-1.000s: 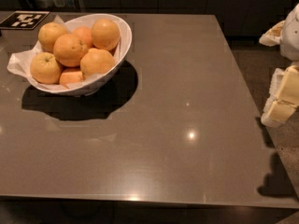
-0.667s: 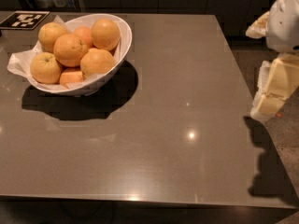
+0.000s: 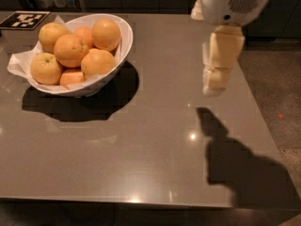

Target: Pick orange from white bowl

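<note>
The white bowl (image 3: 117,51) stands at the table's far left, lined with crumpled white paper and holding several oranges (image 3: 70,50). My gripper (image 3: 214,86) hangs from the white arm at the upper right, above the table's right half and well to the right of the bowl. It points downward and holds nothing that I can see. Its shadow falls on the table below it.
The grey table (image 3: 141,140) has its right edge near the arm, with speckled floor (image 3: 277,93) beyond. A black-and-white marker tag (image 3: 23,19) lies at the far left corner. Dark cabinets and bottles stand behind.
The arm has moved left from the right edge of the view to over the table, and its shadow now lies on the table's right part. The bowl and oranges have not moved.
</note>
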Robot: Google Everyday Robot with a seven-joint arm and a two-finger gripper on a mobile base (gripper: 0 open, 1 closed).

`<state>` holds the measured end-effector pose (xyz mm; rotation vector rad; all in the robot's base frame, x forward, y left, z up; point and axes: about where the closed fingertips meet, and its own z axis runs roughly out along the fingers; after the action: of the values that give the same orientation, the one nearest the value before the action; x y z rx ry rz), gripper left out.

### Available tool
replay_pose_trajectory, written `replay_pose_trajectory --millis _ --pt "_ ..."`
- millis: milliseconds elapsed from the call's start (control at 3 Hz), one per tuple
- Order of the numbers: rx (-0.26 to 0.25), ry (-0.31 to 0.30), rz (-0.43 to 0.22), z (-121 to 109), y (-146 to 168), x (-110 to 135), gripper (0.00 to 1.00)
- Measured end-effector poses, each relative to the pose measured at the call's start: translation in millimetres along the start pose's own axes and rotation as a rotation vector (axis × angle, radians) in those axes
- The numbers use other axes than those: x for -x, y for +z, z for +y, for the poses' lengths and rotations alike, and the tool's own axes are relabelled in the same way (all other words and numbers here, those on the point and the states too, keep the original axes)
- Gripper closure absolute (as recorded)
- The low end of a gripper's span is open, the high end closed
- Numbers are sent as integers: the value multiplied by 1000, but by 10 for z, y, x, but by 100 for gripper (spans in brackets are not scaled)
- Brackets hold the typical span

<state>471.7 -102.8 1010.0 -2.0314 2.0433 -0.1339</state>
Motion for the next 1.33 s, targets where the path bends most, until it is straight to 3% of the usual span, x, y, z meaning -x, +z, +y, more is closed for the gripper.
replay_pose_trajectory --millis 667,1000,1333 --pt "-71 -37 -40 -116 -54 234 0" --pt "-78 -86 -51 -237 -71 654 0" --pt "-117 -149 -54 -472 -169 1228 0"
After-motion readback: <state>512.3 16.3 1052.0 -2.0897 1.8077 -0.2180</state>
